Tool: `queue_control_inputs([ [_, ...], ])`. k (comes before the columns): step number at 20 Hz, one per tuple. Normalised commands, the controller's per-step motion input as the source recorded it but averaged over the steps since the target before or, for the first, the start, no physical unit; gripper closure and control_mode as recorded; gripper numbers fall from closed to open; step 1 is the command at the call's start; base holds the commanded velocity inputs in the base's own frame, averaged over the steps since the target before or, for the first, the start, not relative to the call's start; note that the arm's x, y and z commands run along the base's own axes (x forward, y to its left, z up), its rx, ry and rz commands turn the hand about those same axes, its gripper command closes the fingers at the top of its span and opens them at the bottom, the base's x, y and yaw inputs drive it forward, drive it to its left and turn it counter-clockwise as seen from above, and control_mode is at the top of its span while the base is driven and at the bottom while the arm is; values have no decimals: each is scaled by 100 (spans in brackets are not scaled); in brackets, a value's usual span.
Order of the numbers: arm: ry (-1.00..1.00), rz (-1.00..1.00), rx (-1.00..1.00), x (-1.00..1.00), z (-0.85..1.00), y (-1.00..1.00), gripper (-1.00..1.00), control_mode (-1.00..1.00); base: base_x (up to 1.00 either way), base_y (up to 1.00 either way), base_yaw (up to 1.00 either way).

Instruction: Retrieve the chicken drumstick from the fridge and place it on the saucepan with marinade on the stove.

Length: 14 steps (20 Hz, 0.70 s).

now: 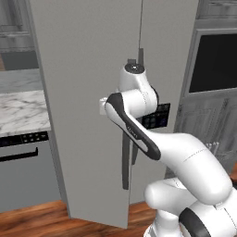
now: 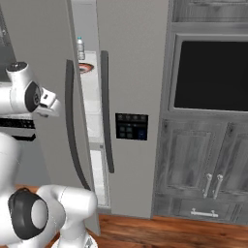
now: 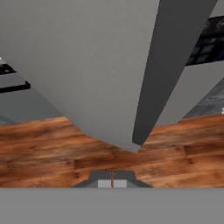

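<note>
The fridge point(image 2: 135, 72) is a tall grey two-door cabinet, and its left door point(image 1: 83, 92) stands partly swung open. Through the gap I see white shelves, a small bottle point(image 2: 81, 48) and a small orange-brown item point(image 2: 86, 67); I cannot tell whether that item is the chicken drumstick. My gripper point(image 3: 112, 181) is shut with nothing between its fingers. It points down along the open door's lower edge point(image 3: 131, 144) toward the floor. The hand point(image 2: 48, 104) sits just outside the open door beside its long dark handle point(image 2: 70, 121). The saucepan and the stove are out of view.
A dark wall oven point(image 2: 213, 75) and grey cabinet doors point(image 2: 203, 169) stand right of the fridge. A marble counter point(image 1: 21, 111) over a grey dishwasher point(image 1: 23, 162) lies to the left. Wood floor point(image 3: 65, 148) runs below the door.
</note>
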Motion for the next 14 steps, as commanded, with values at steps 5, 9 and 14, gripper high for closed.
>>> queue_control_inputs([
  [5, 3, 0, 0, -48, 0, -9, 100, -100, 0, 0, 0],
  [9, -14, 0, 0, -51, 0, -69, 100, -100, 0, 0, 0],
  [14, -35, 0, 0, -33, 0, -93, 100, -100, 0, 0, 0],
])
